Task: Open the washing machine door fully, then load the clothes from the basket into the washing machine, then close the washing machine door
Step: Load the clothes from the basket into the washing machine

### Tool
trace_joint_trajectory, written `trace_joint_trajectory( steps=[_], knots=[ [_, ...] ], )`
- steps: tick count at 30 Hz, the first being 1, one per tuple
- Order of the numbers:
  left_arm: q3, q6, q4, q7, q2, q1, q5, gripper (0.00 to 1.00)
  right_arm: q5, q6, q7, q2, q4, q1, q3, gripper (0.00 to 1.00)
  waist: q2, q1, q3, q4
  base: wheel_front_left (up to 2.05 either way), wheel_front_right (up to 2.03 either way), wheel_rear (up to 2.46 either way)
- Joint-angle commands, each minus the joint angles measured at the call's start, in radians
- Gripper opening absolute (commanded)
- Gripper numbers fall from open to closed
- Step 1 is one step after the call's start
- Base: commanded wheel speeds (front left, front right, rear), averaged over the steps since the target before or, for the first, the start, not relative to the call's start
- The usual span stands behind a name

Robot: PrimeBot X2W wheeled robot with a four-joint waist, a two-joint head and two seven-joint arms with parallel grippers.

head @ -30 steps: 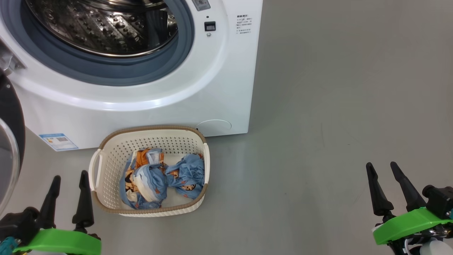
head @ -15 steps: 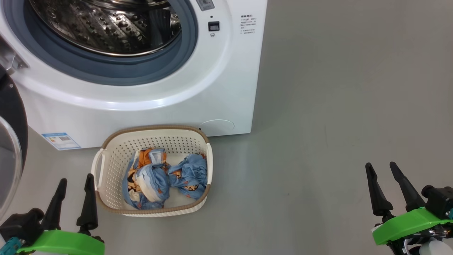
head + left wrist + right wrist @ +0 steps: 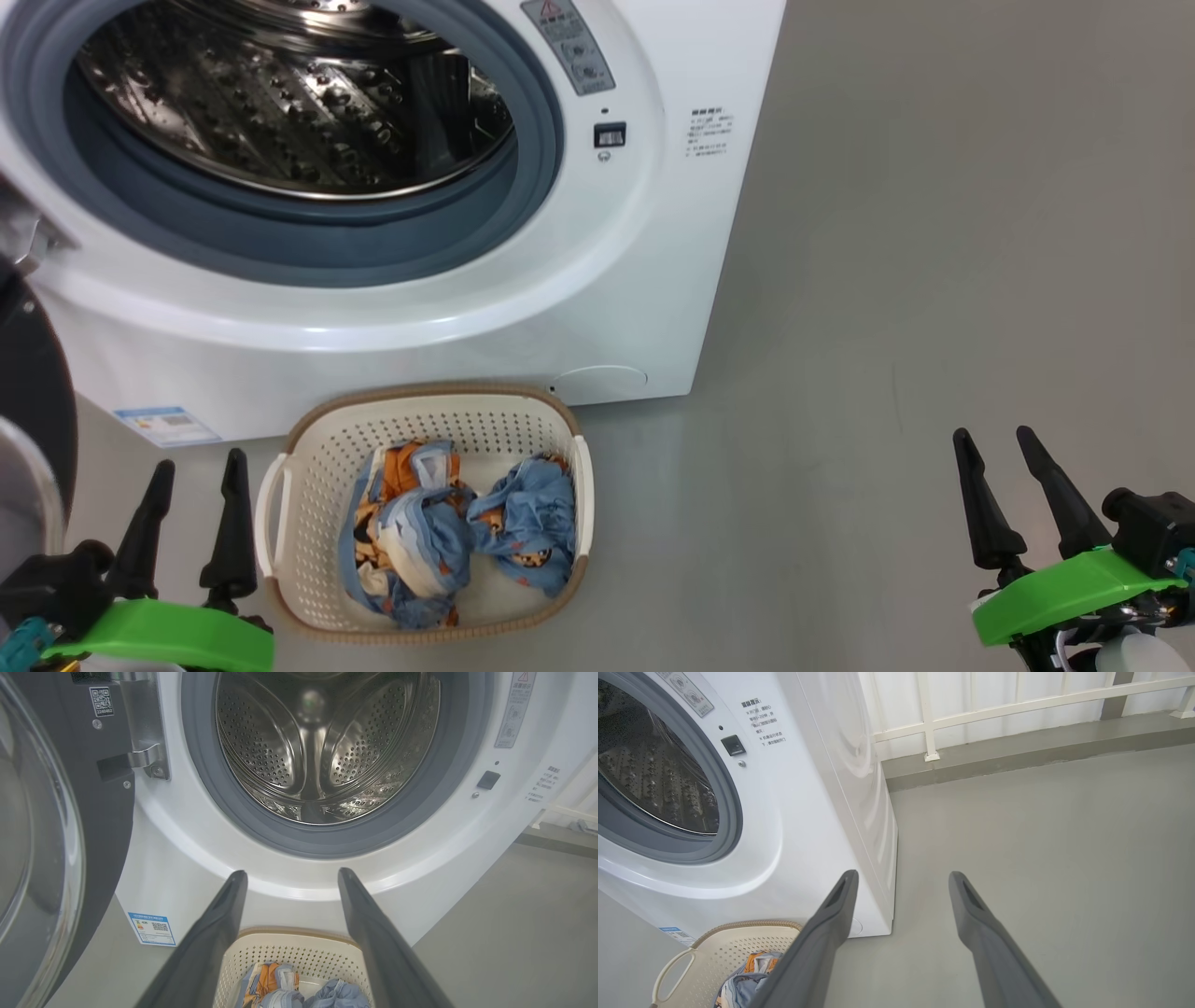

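The washing machine [image 3: 579, 308] was a big white front-loader sitting on a grey floor [image 3: 887, 280]. Its door [image 3: 56, 835] was swung wide open on the left, hinge side. The door had a fat glossy black rim and a bulging clear glass bowl in the middle, with a shiny metal hinge bracket holding it to the cabinet. The mouth of the machine was wide open: a perforated steel drum [image 3: 280, 103] with a grey-blue gasket [image 3: 308, 247] ringing it, and nothing lying in the parts of the drum that showed. There was a small blue sticker [image 3: 166, 425] low on the front panel.

The basket [image 3: 322, 462] sat on the floor right in front of the machine, just below the opening. It was cream-white plastic full of little holes, with a brown woven-look rim and side handles. The clothes [image 3: 448, 537] were both in it, two scrunched bundles of light-blue fabric with orange-brown cartoon prints and some white, lying side by side and touching.

The left tool [image 3: 201, 459] hung just left of the basket, fingers spread apart and holding nothing. The right tool [image 3: 990, 434] was well off to the right over bare floor, also spread open and empty.
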Motion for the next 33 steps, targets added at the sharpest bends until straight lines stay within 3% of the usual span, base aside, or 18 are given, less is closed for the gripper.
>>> trace_joint_trajectory(
  steps=[1,19,33],
  knots=[
    [0.037,-0.002,-0.032,-0.006,0.029,-0.037,0.01,1.0,-0.013,0.002,-0.012,-0.011,-0.027,-0.009,0.018,1.0,0.0,0.0001,0.006,-0.002,0.98,-0.98,0.0],
    [0.012,-0.002,0.029,-0.006,0.013,-0.046,0.021,1.0,-0.018,0.002,-0.012,0.007,-0.03,-0.028,0.022,1.0,0.0,0.0001,0.038,0.001,0.17,-0.17,0.0],
    [-0.138,-0.002,0.256,-0.006,0.012,-0.149,-0.01,1.0,-0.028,0.002,-0.012,0.035,-0.046,-0.082,0.058,1.0,0.0,0.0001,0.158,-0.006,0.0,0.0,0.0]
  ],
)
